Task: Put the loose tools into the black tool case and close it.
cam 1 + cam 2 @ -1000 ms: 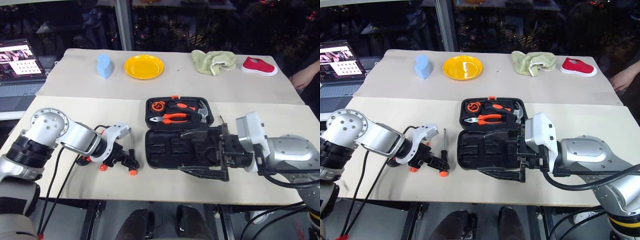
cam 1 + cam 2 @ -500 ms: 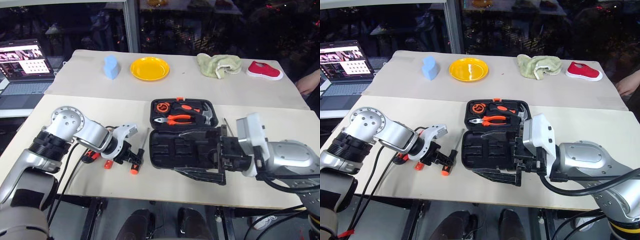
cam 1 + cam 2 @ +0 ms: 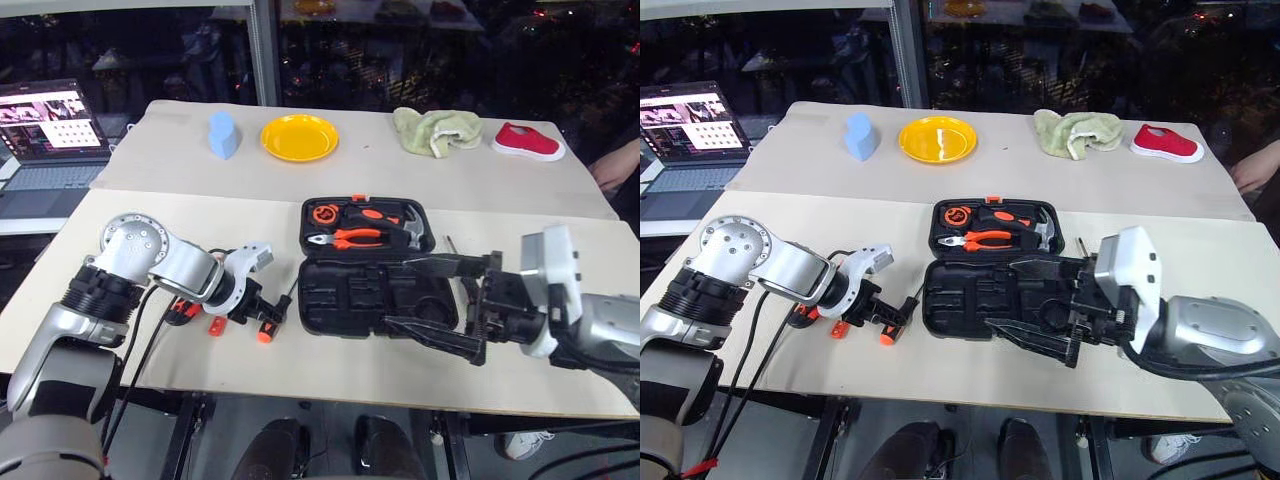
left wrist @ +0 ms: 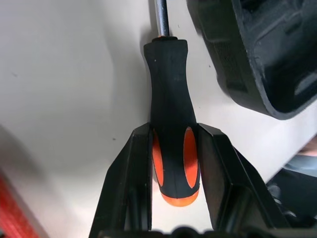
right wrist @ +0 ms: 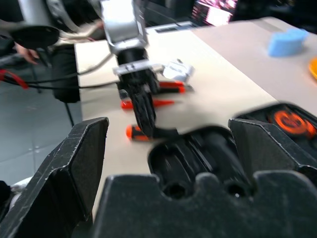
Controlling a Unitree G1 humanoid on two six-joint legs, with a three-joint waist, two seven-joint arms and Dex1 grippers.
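Your left gripper (image 4: 174,148) is clamped on the handle of a black-and-orange screwdriver (image 4: 171,124) lying on the desk (image 3: 130,230) just beside the open black tool case (image 3: 375,270), low on the grip, likely so the shaft can swing into a recess. Your right gripper (image 3: 1040,300) hangs spread wide and empty over the case's near half, seemingly out of the way.

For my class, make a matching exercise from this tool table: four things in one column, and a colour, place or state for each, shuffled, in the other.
Things:
1. plate
2. shoe
3. screwdriver
4. tool case

Descriptions:
a. lies open on the table
b. red
c. yellow
d. gripped by its handle in the left gripper's jaws

Pairs: 1-c, 2-b, 3-d, 4-a
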